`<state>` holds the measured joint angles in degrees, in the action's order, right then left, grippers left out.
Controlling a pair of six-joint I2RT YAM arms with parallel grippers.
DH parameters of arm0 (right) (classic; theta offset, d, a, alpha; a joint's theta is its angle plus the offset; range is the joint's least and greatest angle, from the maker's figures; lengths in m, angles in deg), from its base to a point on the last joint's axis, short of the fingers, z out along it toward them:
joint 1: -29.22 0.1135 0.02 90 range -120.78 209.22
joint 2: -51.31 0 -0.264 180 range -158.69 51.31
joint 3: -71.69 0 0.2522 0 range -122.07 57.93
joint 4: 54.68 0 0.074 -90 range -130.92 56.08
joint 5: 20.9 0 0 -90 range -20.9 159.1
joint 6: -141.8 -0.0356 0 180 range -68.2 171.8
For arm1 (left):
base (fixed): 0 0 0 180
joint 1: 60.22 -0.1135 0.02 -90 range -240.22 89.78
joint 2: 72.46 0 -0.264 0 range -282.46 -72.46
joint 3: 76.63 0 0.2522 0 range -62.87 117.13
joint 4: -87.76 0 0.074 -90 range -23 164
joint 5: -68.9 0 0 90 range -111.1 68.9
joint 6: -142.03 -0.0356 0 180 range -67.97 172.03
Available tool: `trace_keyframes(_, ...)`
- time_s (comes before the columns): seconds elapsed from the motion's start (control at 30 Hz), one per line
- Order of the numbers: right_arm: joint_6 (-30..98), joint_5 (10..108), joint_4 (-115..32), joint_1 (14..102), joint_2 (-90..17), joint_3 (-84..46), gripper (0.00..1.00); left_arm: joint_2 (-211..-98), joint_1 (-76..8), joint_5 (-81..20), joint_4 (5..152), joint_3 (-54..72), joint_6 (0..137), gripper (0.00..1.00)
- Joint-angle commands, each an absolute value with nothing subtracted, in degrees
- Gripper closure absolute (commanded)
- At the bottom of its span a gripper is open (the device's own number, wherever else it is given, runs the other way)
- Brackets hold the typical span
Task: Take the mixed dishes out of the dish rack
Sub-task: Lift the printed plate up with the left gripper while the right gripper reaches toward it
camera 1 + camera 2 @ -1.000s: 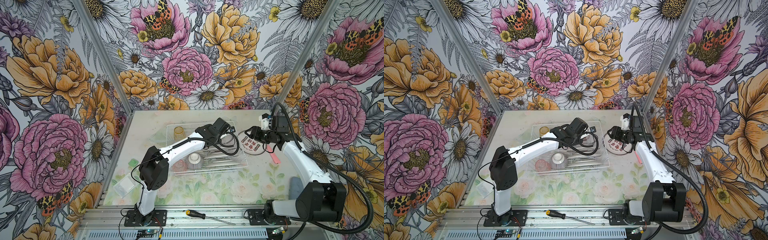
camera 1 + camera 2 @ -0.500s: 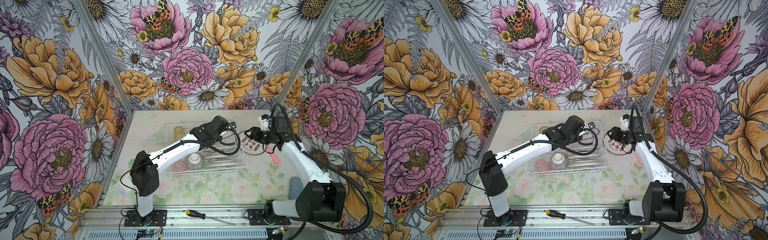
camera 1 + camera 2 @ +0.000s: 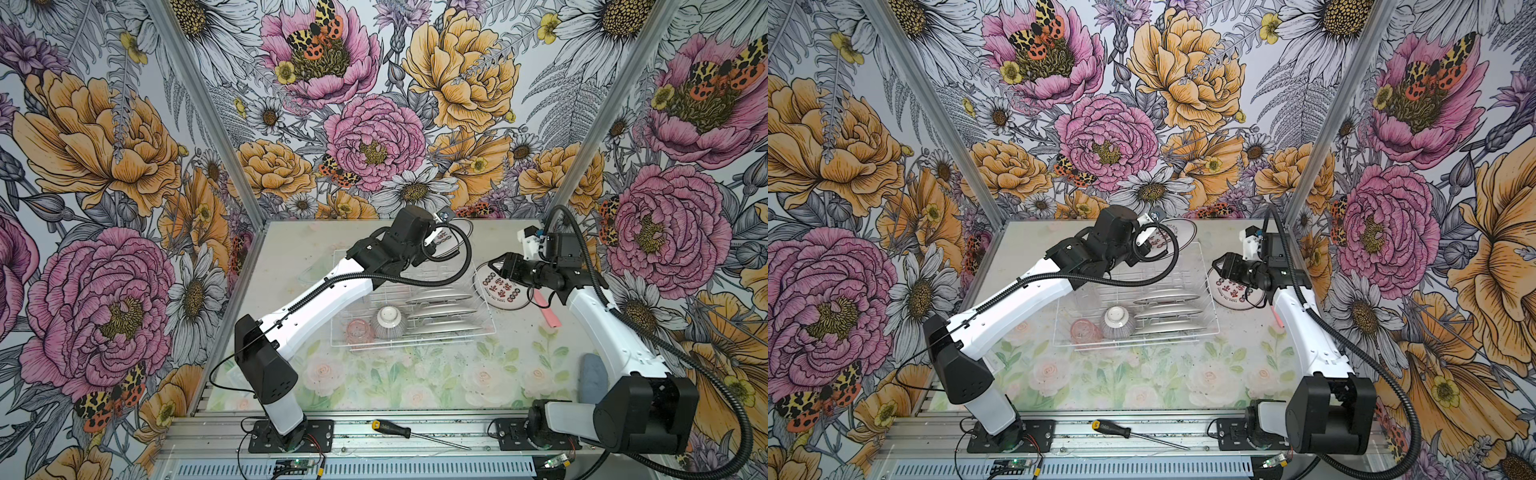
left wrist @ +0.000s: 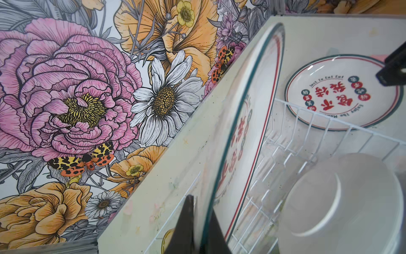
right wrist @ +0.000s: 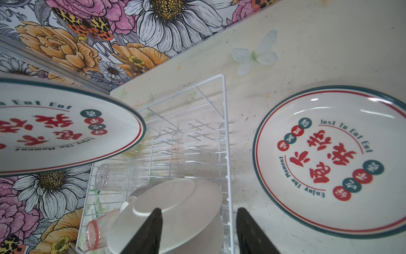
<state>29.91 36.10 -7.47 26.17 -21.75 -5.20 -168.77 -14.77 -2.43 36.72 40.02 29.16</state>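
My left gripper (image 4: 202, 224) is shut on the rim of a white plate (image 4: 248, 123) with a dark green edge. It holds that plate (image 3: 448, 237) tilted above the far end of the dish rack (image 3: 490, 328). Three more plates (image 3: 440, 309) stand on edge in the rack, beside an upturned ribbed bowl (image 3: 389, 322) and a pink tumbler (image 3: 358, 331). A clear tumbler (image 5: 114, 176) lies in the rack too, and a yellow tumbler (image 4: 168, 239) peeks out behind the fingers. My right gripper (image 3: 496, 266) hangs open and empty over the rack's right rim. Another plate (image 3: 505, 286) lies flat on the table beside it.
A pink strip (image 3: 546, 309) lies right of the flat plate. A blue-grey cloth (image 3: 592, 374) sits by the right arm's base. On the front rail rests a screwdriver (image 3: 409, 432). Flowered walls close in the table on three sides.
The left arm has risen and drawn back toward the far wall with the plate in its grip. The right gripper has stayed in place, open.
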Motion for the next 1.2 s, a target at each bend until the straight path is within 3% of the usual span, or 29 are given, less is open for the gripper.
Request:
trace_keyframes(0.0, 30.7, 29.1, -11.9, 26.0, -18.5, -4.9, 0.45, -165.0, -18.6, -15.8, 37.6, 42.6, 41.7, 0.9)
trace_keyframes(0.2, 26.2, 18.8, -21.3, 26.1, -16.4, -2.2, 0.46, -164.4, -23.6, -31.0, 38.2, 42.6, 53.5, 0.91)
trace_keyframes(0.5, 15.0, 13.5, -38.0, 26.5, -15.4, 2.2, 0.45, -163.6, -28.9, -48.8, 49.8, 35.8, 68.9, 0.91)
trace_keyframes(0.7, -0.2, 10.9, -60.8, 26.6, -16.9, 7.1, 0.46, -164.4, -29.4, -52.7, 54.4, 32.9, 72.8, 0.91)
trace_keyframes(0.9, -3.2, 10.9, -64.7, 26.7, -18.6, 7.2, 0.48, -165.0, -29.4, -54.1, 57.4, 30.9, 75.1, 0.91)
trace_keyframes(1.17, -3.7, 11.0, -64.2, 27.1, -19.3, 6.9, 0.6, -166.3, -28.9, -54.7, 59.0, 30.4, 75.8, 0.91)
